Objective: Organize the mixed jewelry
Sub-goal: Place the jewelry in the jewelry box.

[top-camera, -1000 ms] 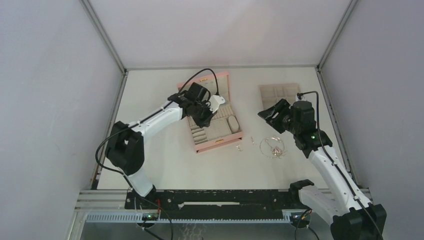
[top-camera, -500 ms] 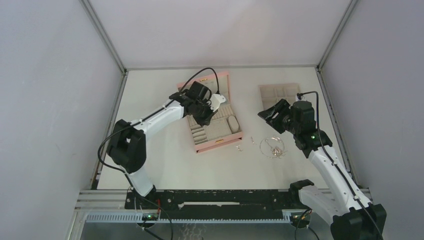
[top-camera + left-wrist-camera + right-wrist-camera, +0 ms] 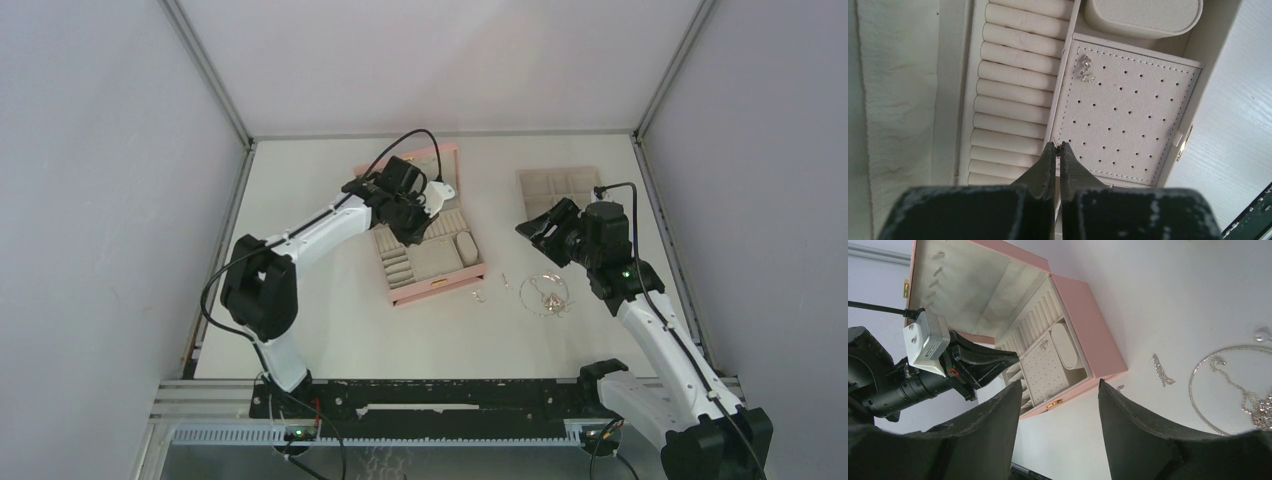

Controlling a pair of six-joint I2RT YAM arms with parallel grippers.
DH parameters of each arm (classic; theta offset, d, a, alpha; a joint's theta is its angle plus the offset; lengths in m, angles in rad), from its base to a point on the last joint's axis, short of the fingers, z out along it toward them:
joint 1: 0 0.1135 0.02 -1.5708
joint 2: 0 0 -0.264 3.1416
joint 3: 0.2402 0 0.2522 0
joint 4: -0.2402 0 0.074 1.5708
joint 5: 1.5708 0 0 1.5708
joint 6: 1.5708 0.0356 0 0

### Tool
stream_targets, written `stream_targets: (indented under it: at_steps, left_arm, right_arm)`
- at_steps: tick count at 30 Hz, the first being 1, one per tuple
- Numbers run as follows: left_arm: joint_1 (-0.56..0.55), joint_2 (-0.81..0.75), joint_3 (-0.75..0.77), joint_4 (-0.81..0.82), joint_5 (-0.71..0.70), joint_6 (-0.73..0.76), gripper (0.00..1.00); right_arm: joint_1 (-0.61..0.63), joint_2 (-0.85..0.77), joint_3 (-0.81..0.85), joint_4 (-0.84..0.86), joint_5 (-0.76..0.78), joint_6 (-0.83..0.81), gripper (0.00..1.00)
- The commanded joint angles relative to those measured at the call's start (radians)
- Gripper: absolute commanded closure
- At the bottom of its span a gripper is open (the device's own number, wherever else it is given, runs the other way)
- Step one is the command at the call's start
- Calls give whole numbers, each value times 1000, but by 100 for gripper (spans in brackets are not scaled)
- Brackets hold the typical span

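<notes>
The mixed jewelry lies on the table right of the pink box [image 3: 432,262]: a looped silver necklace [image 3: 545,293] [image 3: 1228,390], a short sparkly piece [image 3: 1162,371] and a tiny bit [image 3: 478,295] near the box front. A small sparkly earring pair [image 3: 1085,68] sits on the box's perforated pad [image 3: 1128,120]. My left gripper [image 3: 1057,145] [image 3: 420,232] is shut, hovering over the edge between the ring rolls [image 3: 1013,90] and the pad. A tiny dark speck shows at its tips, too small to identify. My right gripper [image 3: 1060,382] [image 3: 542,228] hangs open and empty above the table.
The box's lid [image 3: 425,165] stands open behind its base. A flat beige compartment tray [image 3: 560,184] lies at the back right, just behind my right gripper. An oval cushion [image 3: 1143,15] fills the box's corner compartment.
My left gripper has shifted slightly toward the back of the box, still shut. The right arm and the jewelry on the table have not moved.
</notes>
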Motion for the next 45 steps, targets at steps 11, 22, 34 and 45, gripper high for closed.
stream_targets:
  at_steps: [11, 22, 34, 45]
  left_arm:
    - [-3, -93, -50, -26, -59, 76, 100]
    - [-3, -52, -12, -31, -39, 68, 100]
    - [-10, -34, 1, -31, -12, 60, 100]
    - [-19, -13, 24, -30, 3, 52, 100]
  right_arm:
    - [-7, 4, 2, 20, -1, -21, 34]
    - [-7, 7, 2, 26, -6, -21, 34]
    - [-7, 15, 3, 31, -7, -18, 34]
    - [-7, 24, 2, 35, -9, -19, 34]
